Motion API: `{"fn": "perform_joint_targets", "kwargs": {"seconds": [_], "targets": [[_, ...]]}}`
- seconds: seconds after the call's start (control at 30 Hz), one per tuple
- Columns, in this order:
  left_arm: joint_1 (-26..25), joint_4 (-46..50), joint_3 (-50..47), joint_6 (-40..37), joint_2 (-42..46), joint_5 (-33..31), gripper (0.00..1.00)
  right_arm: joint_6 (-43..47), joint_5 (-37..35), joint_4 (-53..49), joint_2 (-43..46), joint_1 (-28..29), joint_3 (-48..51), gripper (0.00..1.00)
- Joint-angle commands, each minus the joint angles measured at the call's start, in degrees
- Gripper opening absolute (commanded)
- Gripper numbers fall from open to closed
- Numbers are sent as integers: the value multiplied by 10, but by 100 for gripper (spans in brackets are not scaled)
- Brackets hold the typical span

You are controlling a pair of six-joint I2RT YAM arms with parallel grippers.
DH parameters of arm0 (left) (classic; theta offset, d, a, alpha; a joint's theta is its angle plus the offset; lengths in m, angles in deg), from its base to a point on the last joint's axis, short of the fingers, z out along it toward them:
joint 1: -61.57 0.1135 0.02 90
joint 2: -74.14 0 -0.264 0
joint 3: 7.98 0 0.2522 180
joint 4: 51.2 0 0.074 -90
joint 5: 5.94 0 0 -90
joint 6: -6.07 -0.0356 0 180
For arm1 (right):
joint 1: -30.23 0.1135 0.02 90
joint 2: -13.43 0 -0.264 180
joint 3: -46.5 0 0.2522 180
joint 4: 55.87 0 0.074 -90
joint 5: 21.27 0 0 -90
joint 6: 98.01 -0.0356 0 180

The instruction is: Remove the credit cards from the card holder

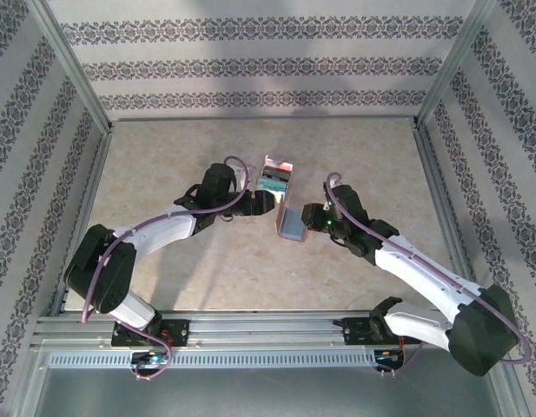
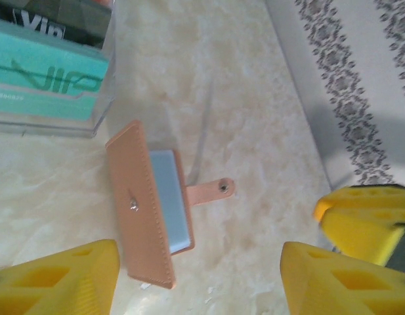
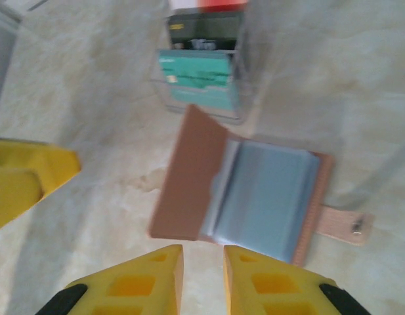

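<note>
Top external view: the left fingers (image 1: pixel 257 201) sit just left of a clear box (image 1: pixel 274 176) that stands on the marbled desk (image 1: pixel 181 261) with a teal card (image 3: pixel 199 79) and a dark one inside. Seen from the left wrist, these fingers stand wide apart with nothing between them. The card holder (image 1: pixel 292 221) lies mid-desk, just in front of the box. It is open, with one brown cover tilted up, the blue-grey pockets showing and its tab (image 3: pixel 343 225) flat on the desk. The right fingers (image 3: pixel 143 279) hover at its right edge, drawn almost together with a thin gap, and nothing visible is gripped between them.
</note>
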Motion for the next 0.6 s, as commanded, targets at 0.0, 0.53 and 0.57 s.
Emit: {"fn": "perform_joint_targets", "kwargs": {"seconds": [0.0,0.53,0.57], "targets": [[-21,48,21,-33,-42,-7,69,-29,-58,-44,13,-8,1,25],[-65,141,175,-92,-201,-81,57,-68,-69,-52,16,-11,36,36],[-65,145,178,-91,-206,-81,51,-68,-69,-51,18,-12,39,37]]}}
